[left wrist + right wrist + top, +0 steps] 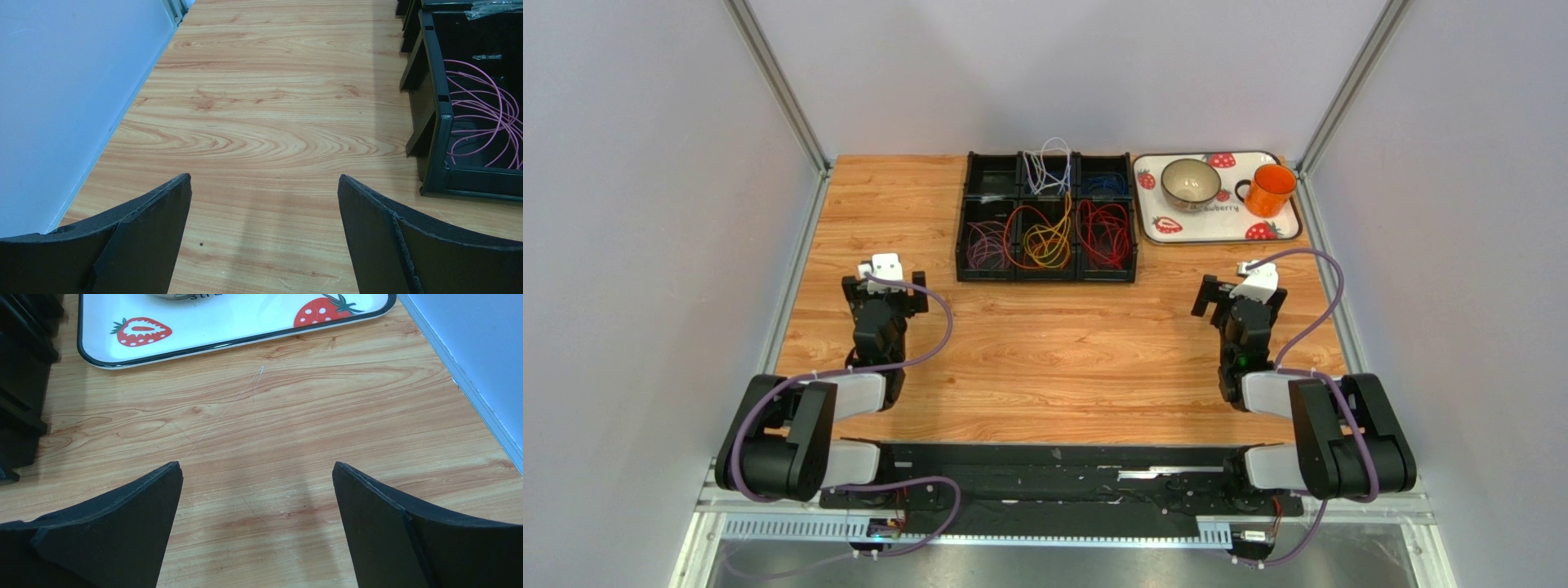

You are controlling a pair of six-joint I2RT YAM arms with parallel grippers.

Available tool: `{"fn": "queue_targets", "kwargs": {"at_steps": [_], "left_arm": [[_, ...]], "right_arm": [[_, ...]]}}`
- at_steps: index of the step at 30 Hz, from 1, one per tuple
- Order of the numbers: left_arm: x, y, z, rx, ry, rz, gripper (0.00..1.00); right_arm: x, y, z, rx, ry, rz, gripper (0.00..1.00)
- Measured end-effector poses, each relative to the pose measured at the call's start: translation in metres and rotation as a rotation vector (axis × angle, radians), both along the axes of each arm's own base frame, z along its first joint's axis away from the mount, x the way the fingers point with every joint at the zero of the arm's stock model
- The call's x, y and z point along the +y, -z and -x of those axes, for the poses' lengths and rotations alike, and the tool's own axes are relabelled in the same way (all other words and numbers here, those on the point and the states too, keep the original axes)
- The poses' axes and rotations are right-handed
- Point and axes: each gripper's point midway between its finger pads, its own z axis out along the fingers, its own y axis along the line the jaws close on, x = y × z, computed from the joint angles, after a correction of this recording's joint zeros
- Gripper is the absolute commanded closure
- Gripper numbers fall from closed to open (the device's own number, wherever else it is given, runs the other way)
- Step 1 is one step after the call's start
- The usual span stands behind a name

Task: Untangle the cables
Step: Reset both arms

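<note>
The cables lie in a black compartment organizer [1048,272] at the table's back middle: purple [987,249], orange [1027,233], yellow [1053,248], red [1104,233], blue [1107,185] and white [1053,165] loops. The white loops stick up above the rim. My left gripper [876,279] is open and empty over bare wood, left of the organizer. The left wrist view shows the gripper [264,179] and pink-purple loops [485,116] in the organizer's near corner compartment [439,128]. My right gripper [1232,289] is open and empty, right of the organizer; it also shows in the right wrist view [258,465].
A white strawberry-print tray [1284,227] at the back right holds a bowl [1190,183] and an orange mug [1269,190]. Its near edge [202,349] shows in the right wrist view. Grey walls close the table on both sides.
</note>
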Motion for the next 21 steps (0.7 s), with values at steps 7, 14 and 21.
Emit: {"fn": "queue_targets", "kwargs": {"at_steps": [7, 14, 21], "left_arm": [[0.0, 0.0, 0.0, 0.0, 0.0, 0.0, 0.02], [0.0, 0.0, 0.0, 0.0, 0.0, 0.0, 0.02], [0.0, 0.0, 0.0, 0.0, 0.0, 0.0, 0.02]], "right_arm": [[0.007, -0.001, -0.001, -0.005, -0.054, 0.009, 0.0], [0.011, 0.001, -0.004, -0.002, -0.144, -0.019, 0.0], [0.013, 0.001, -0.004, 0.0, -0.154, -0.024, 0.0]]}}
